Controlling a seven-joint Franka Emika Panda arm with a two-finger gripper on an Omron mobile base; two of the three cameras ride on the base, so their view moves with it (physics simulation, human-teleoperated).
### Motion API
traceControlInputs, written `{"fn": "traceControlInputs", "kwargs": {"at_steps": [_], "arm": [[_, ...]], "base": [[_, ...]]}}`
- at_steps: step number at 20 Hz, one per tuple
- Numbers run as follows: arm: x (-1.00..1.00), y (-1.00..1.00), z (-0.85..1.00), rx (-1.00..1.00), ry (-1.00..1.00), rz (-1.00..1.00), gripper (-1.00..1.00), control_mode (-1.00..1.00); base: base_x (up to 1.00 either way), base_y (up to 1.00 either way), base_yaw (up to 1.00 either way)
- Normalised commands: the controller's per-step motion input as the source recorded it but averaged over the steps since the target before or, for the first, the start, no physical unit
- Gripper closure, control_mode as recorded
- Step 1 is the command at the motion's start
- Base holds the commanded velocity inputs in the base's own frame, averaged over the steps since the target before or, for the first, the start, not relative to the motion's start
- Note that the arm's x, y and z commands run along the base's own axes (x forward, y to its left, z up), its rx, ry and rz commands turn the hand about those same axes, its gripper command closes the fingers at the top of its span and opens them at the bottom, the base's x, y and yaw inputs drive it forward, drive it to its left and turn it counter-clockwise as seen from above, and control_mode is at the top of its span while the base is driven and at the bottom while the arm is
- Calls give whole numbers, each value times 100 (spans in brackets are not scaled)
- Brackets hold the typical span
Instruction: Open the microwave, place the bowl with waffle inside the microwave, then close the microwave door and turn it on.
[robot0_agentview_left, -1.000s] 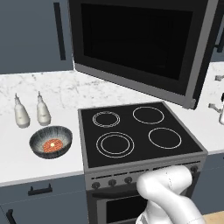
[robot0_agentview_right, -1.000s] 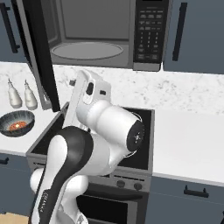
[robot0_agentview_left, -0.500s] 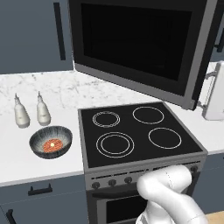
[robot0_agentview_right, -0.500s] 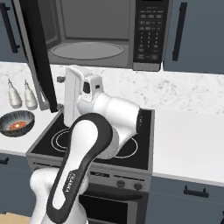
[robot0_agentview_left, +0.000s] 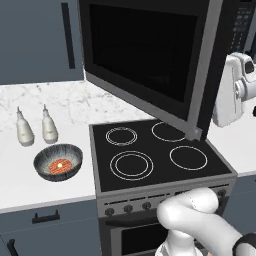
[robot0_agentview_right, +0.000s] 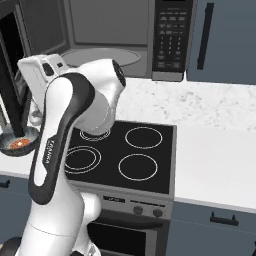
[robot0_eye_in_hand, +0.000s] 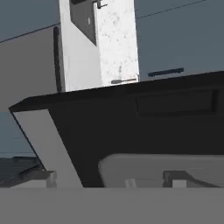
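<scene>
The microwave (robot0_agentview_right: 125, 40) hangs above the black four-ring stove (robot0_agentview_left: 155, 155), a wide black and steel-grey box whose grey cavity stands exposed, with the round glass turntable (robot0_agentview_right: 102, 56) lying on its floor. A dark keypad strip (robot0_agentview_right: 170, 37) runs down the cavity's right side. The microwave door (robot0_agentview_left: 145, 55) is swung wide open out over the stove: a black panel with a dark glass window and a steel-grey frame, its free edge reaching above the stove's back right ring in the left base view.

The bowl (robot0_agentview_left: 58, 162) sits on the white counter (robot0_agentview_left: 45, 187) just left of the stove, a small round dark grey-blue dish with fine pale streaks around its rim. The waffle (robot0_agentview_left: 59, 165) lies flat inside it, an orange-red disc with a grid pattern and a pale yellow centre (much smaller than the bowl itself). Two pale bottles (robot0_agentview_left: 35, 127) stand upright on the counter behind the bowl, a little farther from the stove.

The gripper (robot0_eye_in_hand: 151, 180) is raised to the height of the door, to the right of the stove in the left base view, well apart from the bowl. Its fingers (robot0_eye_in_hand: 175, 178) are spread wide and hold nothing; in the hand view they rise in front of the door's dark surface.
</scene>
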Motion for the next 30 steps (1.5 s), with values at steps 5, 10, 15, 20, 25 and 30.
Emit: {"fn": "traceControlInputs", "kwargs": {"at_steps": [5,10,15,20,25,30], "arm": [[0,100,41,-37,-4,17,-100,-100],[0,100,12,-32,-13,11,-100,-100],[-22,31,-21,0,-46,-6,-100,-100],[-1,-93,-95,29,-38,-20,-100,-100],[0,-77,-88,14,-12,-19,-100,-100],[2,-4,-41,-1,0,-7,-100,-100]], "base": [[0,0,0],[0,0,0],[0,0,0],[0,0,0],[0,0,0],[0,0,0]]}}
